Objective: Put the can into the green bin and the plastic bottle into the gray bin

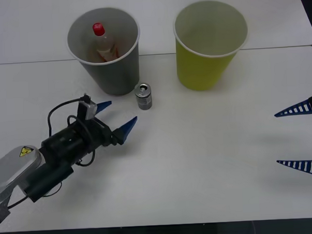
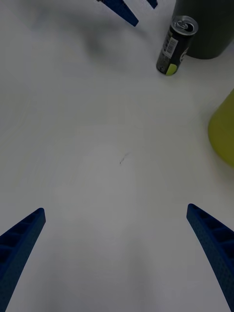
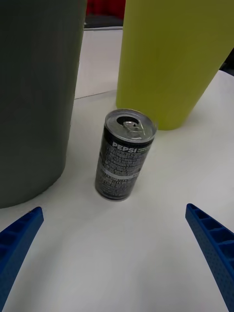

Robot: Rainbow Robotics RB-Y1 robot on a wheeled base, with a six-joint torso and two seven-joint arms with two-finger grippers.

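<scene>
White tabletop is seen across most of the front view, with wide bare room in the near half and between the two arms; a seam between two table sections runs behind the bins. The gray bin and the green bin are set upright side by side at the far part of the table, a gap being left between them. The plastic bottle is held inside the gray bin, its red cap raised toward the rim, its lower part hidden by the bin wall. The can is stood upright on the table just in front of the gray bin's base, nearer to it than to the green bin, apart from both.

The left gripper is reached low over the table toward the can, its arm angled in from the near left corner. Its jaws are spread wide and nothing is gripped; the can is seen ahead of the fingers in the left wrist view, not yet between them. The right gripper is held at the right edge, well apart from the bins, its jaws likewise parted wide and empty, its arm cut off by the frame.
</scene>
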